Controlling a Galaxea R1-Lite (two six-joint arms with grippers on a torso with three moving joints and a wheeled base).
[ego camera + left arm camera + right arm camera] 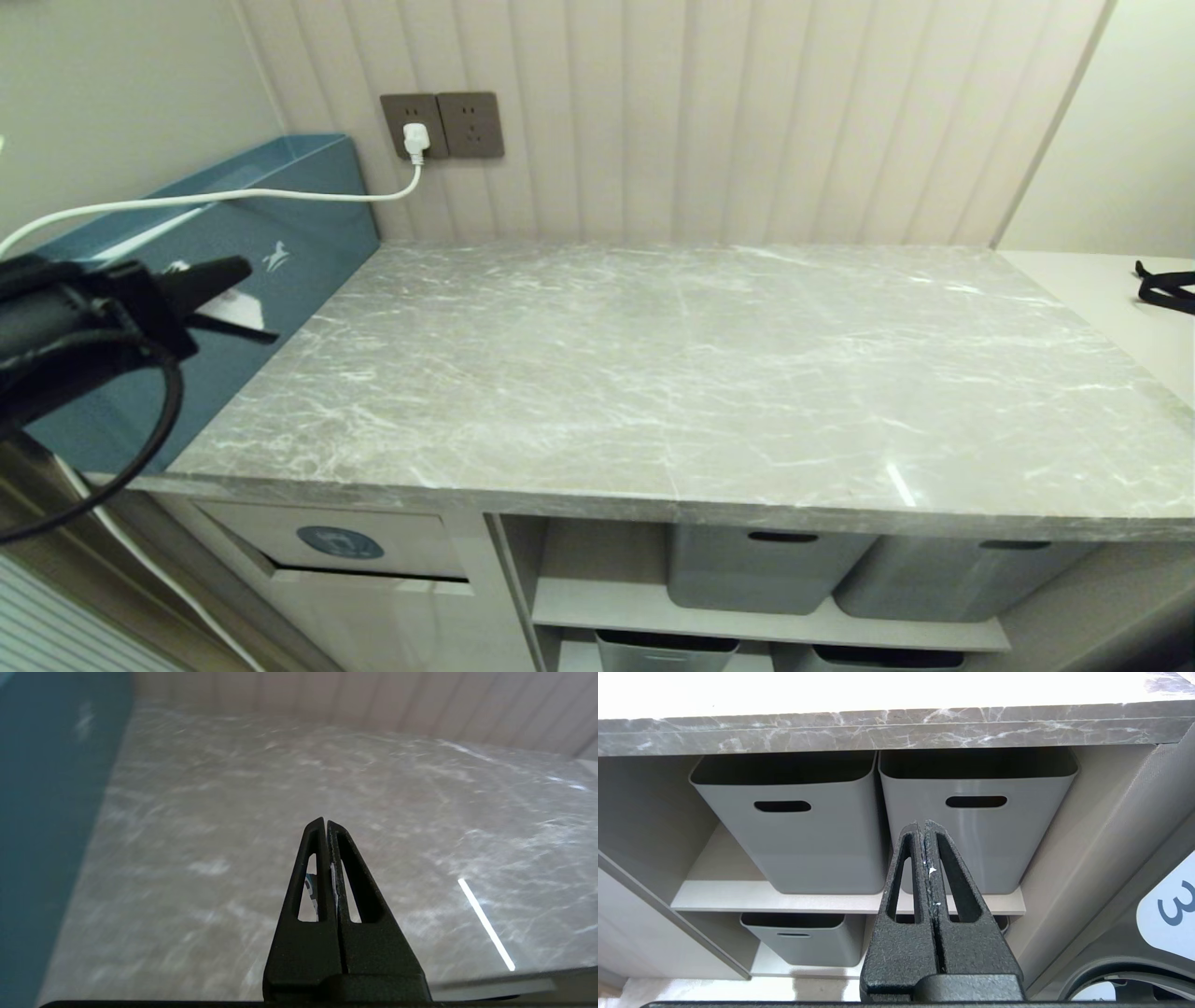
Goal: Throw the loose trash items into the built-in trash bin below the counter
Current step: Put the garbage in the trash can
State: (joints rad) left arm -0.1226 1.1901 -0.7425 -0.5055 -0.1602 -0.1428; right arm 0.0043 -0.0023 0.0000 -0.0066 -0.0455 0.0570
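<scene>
Trash pinched in the left gripper, thin wrapper between closed fingers, might slip above the counter before reaching the bin flap; right gripper was closed, empty.

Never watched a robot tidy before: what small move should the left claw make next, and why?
Probably lower the left gripper toward the bin flap under the counter: it looks shut on a thin scrap, and no trash shows on the stone.
</scene>
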